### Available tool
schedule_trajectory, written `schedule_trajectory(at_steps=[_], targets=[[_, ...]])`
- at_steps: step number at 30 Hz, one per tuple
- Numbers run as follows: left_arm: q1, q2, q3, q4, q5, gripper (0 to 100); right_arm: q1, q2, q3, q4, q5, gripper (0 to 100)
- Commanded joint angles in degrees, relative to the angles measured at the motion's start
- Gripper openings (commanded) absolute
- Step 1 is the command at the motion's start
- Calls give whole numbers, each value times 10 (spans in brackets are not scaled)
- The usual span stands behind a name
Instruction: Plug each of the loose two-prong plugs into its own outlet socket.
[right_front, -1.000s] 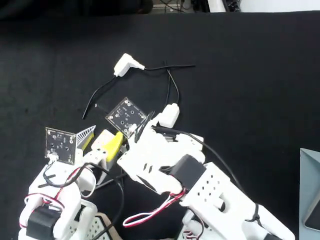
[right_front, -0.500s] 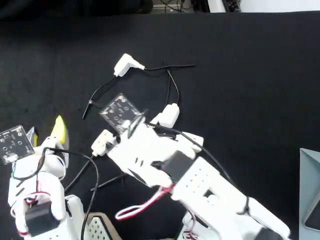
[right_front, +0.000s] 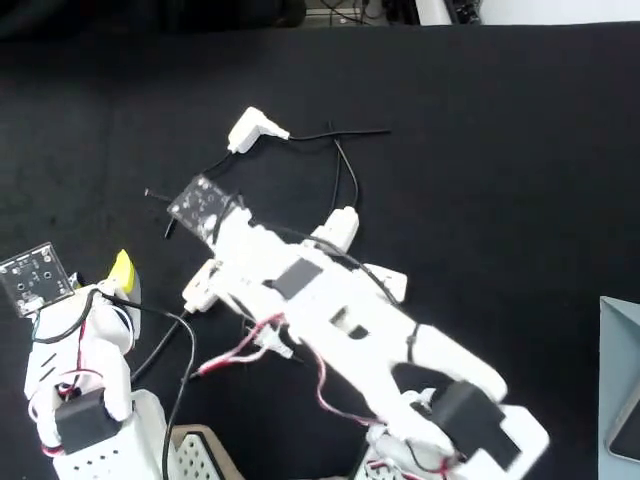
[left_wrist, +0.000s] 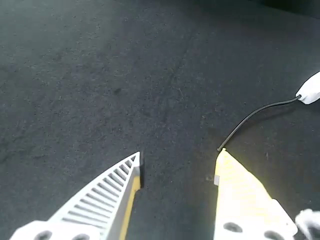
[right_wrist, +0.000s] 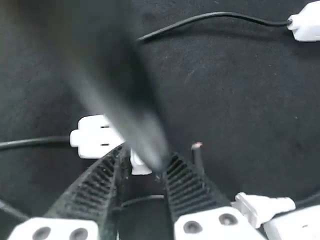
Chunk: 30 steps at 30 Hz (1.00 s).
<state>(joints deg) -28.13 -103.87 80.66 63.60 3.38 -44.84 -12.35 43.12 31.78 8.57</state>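
from where i stood, the step in hand seemed to be the right arm carrying a held piece toward its mate. to do it well, i reckoned, it would need to keep the prongs square to the slots and push straight along them, not at a slant. something would also have to steady the other half, since such light bodies on thin leads would likely skid. the loose leads looked apt to snag, too.

the right gripper (right_wrist: 146, 157) had its dark ribbed fingers (right_wrist: 95, 190) drawn in close on a small white piece (right_wrist: 140, 166), which sat right between the tips. a blurred dark streak (right_wrist: 120, 100) crossed in front, so i could not make out how squarely it was held. a white socket (right_wrist: 92, 137) on a black lead lay just beside one fingertip, touching the held piece or nearly so; i couldn't tell which.

the left gripper (left_wrist: 180, 155) hung over the black table (left_wrist: 100, 60) with its fingers spread wide and nothing between them. a black cable (left_wrist: 255, 116) came right up to the tip of the yellow finger (left_wrist: 240, 195).

seen from above, the far plug (right_front: 250, 128) lay well beyond both arms. the middle plug (right_front: 340, 230) lay against the right arm (right_front: 340, 310), and the near socket (right_front: 200, 285) lay between the two arms.
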Motion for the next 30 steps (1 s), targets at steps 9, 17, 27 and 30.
schedule_trajectory(at_steps=[9, 17, 27, 30], targets=[[-5, -4, -2, -9, 3, 242, 2, 75, -83, -17, 4, 12], [-4, -4, -2, -8, 3, 242, -7, 81, -65, -57, 2, 12], [-5, -4, -2, -8, 3, 242, -17, 80, -46, -52, 1, 12], [-5, -4, -2, -8, 3, 242, -15, 76, -46, -40, 1, 12]])
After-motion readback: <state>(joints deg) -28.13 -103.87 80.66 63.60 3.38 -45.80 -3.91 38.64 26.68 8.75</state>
